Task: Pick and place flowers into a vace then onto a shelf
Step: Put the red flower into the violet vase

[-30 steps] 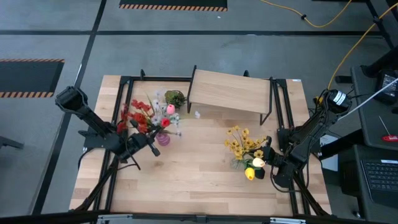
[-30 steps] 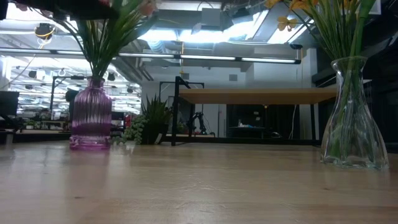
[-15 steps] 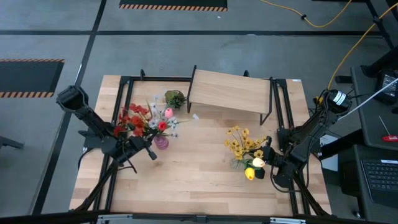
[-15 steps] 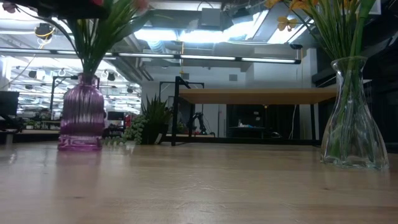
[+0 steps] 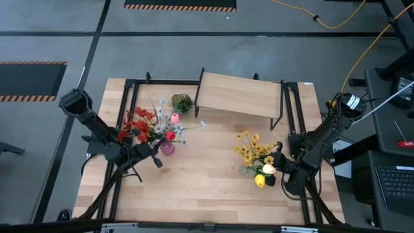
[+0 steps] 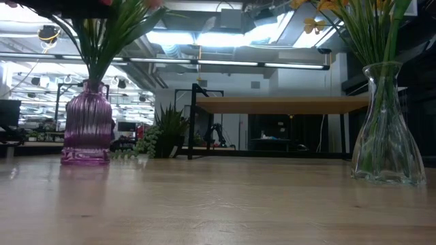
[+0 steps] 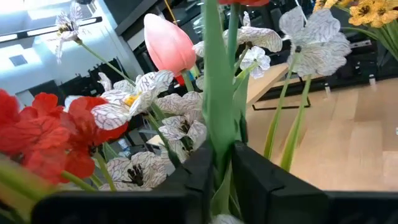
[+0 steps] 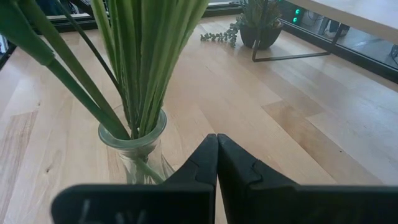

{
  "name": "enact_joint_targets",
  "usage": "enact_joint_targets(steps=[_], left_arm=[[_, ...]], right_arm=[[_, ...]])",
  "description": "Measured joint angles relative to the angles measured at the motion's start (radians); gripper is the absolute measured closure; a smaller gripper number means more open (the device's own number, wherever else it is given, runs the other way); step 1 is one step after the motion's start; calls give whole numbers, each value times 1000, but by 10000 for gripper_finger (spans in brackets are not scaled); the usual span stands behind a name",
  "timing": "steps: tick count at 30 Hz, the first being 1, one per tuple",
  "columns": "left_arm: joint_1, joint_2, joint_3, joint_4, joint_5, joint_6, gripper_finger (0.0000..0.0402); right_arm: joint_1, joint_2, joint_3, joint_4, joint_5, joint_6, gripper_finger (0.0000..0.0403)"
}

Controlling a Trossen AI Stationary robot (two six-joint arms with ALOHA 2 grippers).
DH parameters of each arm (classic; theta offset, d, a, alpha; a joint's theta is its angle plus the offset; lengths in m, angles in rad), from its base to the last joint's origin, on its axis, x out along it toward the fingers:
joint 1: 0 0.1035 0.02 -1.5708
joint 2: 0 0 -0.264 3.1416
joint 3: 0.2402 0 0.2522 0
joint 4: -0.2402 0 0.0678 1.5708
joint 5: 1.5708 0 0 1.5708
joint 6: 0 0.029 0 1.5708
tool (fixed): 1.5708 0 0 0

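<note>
A ribbed purple vase [image 5: 167,149] [image 6: 86,133] stands on its base on the table's left half. It holds a bunch of flowers [image 5: 145,124] [image 7: 168,46]: red clusters, white blossoms and a pink tulip. My left gripper [image 5: 157,154] [image 7: 222,171] is at the stems just above the vase, opening around them. A clear glass vase [image 6: 385,129] [image 8: 134,146] with yellow flowers [image 5: 249,149] stands on the right. My right gripper [image 5: 279,163] [image 8: 216,155] is shut beside it, touching nothing. The light-wood shelf [image 5: 239,96] [image 6: 279,104] stands at the far side. My left gripper is letting go of the flowers' green stems [image 7: 219,124] between its two fingers, above the purple vase's neck. The fingers lie level, come from the table's left side and cross the upright stems. The stems' lower ends are in the vase, which rests on the table.
A small pot with a green leafy plant [image 5: 182,102] [image 6: 167,133] sits by the shelf's left legs. Black metal frame bars [image 5: 126,103] run along the table's left and right sides. Bare tabletop [image 5: 207,175] lies between the two vases.
My left gripper has swung a little toward the table's left and near edges with the stems. The purple vase has slid along the table the same way, staying upright, and the flower heads have moved with it.
</note>
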Motion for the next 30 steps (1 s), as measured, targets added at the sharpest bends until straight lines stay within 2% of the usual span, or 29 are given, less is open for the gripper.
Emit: enact_joint_targets(steps=[8,13,19,30], left_arm=[[-29,0,0,4,0,-5,272],[-41,0,0,8,0,12,240],[-41,0,42,11,-3,63,226],[-41,0,174,9,-16,212,225]], right_arm=[[0,0,0,0,0,0,391],[0,0,0,0,0,0,391],[0,0,0,0,0,0,391],[0,0,0,0,0,0,391]])
